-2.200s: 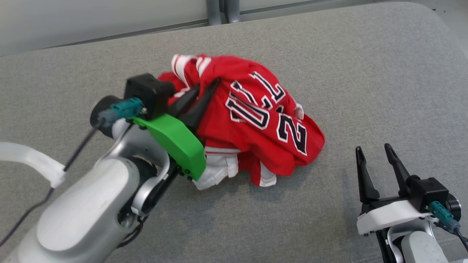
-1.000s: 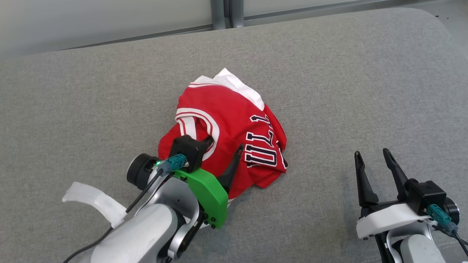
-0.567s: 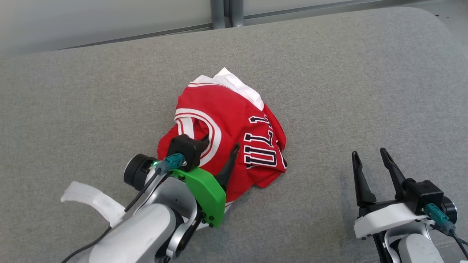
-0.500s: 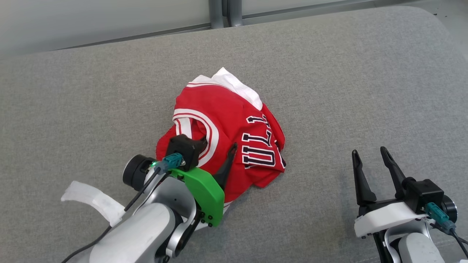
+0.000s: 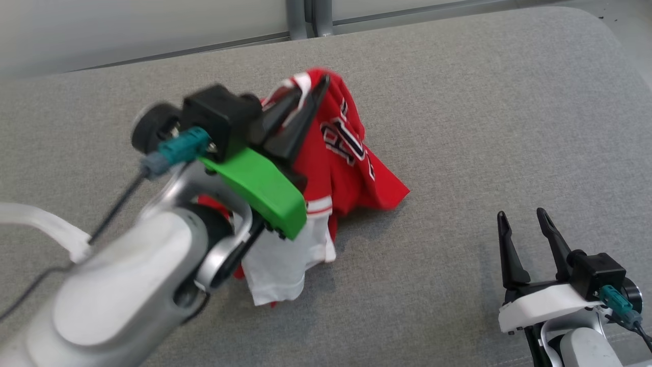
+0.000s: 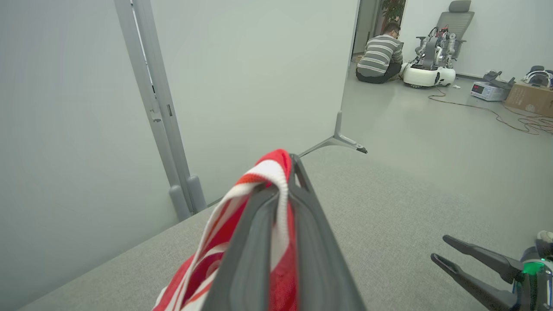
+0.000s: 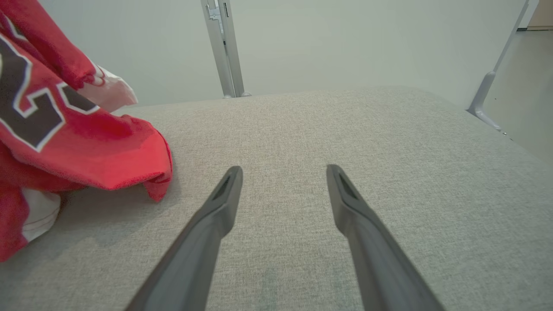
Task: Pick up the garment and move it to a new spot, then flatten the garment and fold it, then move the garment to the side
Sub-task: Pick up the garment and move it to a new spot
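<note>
The garment is a red jersey [image 5: 351, 163] with white trim and dark numbers. My left gripper [image 5: 311, 86] is shut on its striped edge and holds it up above the grey cushion [image 5: 484, 127], so the cloth hangs down with a white part [image 5: 277, 265] at the bottom. In the left wrist view the red-and-white band [image 6: 270, 181] is pinched between the fingers. My right gripper [image 5: 522, 216] stands open at the lower right, apart from the jersey; in the right wrist view its fingers [image 7: 216, 211] point over bare cushion, with the jersey [image 7: 65, 142] at the left.
A pale partition wall with a grey post [image 5: 303, 18] runs along the cushion's far edge. The left wrist view shows a partition foot [image 6: 341, 142], and far off a person [image 6: 378, 54] sitting on the floor beside another robot [image 6: 430, 65], with cables and boxes.
My left gripper has closed on the jersey's striped edge and lifted it up and toward the far side; the cloth now hangs stretched instead of lying crumpled. The right gripper has hardly moved.
</note>
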Motion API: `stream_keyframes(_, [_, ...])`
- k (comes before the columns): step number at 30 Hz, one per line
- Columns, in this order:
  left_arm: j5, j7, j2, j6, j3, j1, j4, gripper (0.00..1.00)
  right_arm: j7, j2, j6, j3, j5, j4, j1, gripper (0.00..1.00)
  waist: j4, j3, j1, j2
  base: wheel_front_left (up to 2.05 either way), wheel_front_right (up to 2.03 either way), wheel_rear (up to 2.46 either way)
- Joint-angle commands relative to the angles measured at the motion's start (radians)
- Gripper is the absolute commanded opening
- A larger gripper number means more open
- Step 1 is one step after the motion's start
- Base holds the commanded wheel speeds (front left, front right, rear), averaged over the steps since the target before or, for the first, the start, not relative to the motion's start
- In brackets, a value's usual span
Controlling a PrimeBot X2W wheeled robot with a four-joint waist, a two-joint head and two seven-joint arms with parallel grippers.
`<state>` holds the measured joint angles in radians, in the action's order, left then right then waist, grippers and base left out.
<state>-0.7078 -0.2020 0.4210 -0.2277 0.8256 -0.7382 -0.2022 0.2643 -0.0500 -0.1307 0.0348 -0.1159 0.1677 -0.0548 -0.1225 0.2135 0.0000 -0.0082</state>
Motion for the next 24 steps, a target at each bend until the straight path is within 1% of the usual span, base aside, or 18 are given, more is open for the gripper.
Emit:
stream_keyframes(1, [0.0,-0.017,0.017,0.009,-0.026,-0.061,-0.036,0.0,0.0,-0.002,0.0,-0.001,-0.009,0.003,0.007,1.0,0.005,-0.005,0.0,0.0082,0.0,0.0,0.0])
stream_keyframes(3, [-0.034,-0.054,0.024,0.014,-0.078,-0.135,-0.072,0.0,0.0,-0.001,0.0,-0.008,-0.016,0.006,0.006,1.0,0.006,-0.01,0.0,0.0082,0.0,0.0,0.0])
stream_keyframes(4, [-0.027,-0.073,0.039,0.018,-0.098,-0.18,-0.079,0.0,0.0,-0.002,0.0,-0.01,-0.018,0.007,0.004,1.0,0.006,-0.011,0.0,0.0082,0.0,0.0,0.0])
stream_keyframes(5, [-0.026,-0.092,0.051,0.024,-0.12,-0.227,-0.079,0.0,0.0,-0.002,0.0,-0.012,-0.021,0.008,0.0,1.0,0.005,-0.013,0.0,0.0082,0.0,0.0,0.0])
stream_keyframes(7, [-0.07,-0.139,0.058,0.037,-0.157,-0.29,-0.065,0.0,0.0,-0.002,0.0,-0.019,-0.029,0.011,-0.005,1.0,0.0,-0.018,0.0,0.0082,0.0,0.0,0.0])
stream_keyframes(11, [-0.096,-0.223,0.136,0.057,-0.238,-0.422,0.006,0.0,0.0,-0.002,0.0,-0.029,-0.038,0.015,-0.007,1.0,-0.015,-0.026,0.0,0.0082,0.0,0.0,0.0])
stream_keyframes(14, [-0.056,-0.276,0.249,0.084,-0.265,-0.481,0.084,0.0,0.0,-0.002,0.0,-0.029,-0.047,0.014,-0.002,1.0,-0.031,-0.028,0.0,0.0082,0.0,0.0,0.0])
stream_keyframes(17, [-0.036,-0.309,0.375,0.105,-0.296,-0.477,0.179,0.0,0.0,-0.002,0.0,-0.024,-0.05,0.013,0.009,1.0,-0.044,-0.031,0.0,0.0082,0.0,0.0,0.0])
stream_keyframes(20, [-0.047,-0.301,0.498,0.113,-0.341,-0.413,0.287,0.0,0.0,-0.002,0.0,-0.02,-0.05,0.014,0.011,1.0,-0.055,-0.03,0.0,0.0082,0.0,0.0,0.0])
stream_keyframes(23, [-0.08,-0.277,0.594,0.125,-0.38,-0.323,0.393,0.0,0.0,-0.002,0.0,-0.011,-0.041,0.014,0.016,1.0,-0.054,-0.028,0.0,0.0082,0.0,0.0,0.0])
stream_keyframes(24, [-0.099,-0.264,0.614,0.133,-0.393,-0.291,0.426,0.0,0.0,-0.002,0.0,-0.007,-0.036,0.014,0.019,1.0,-0.052,-0.027,0.0,0.0082,0.0,0.0,0.0])
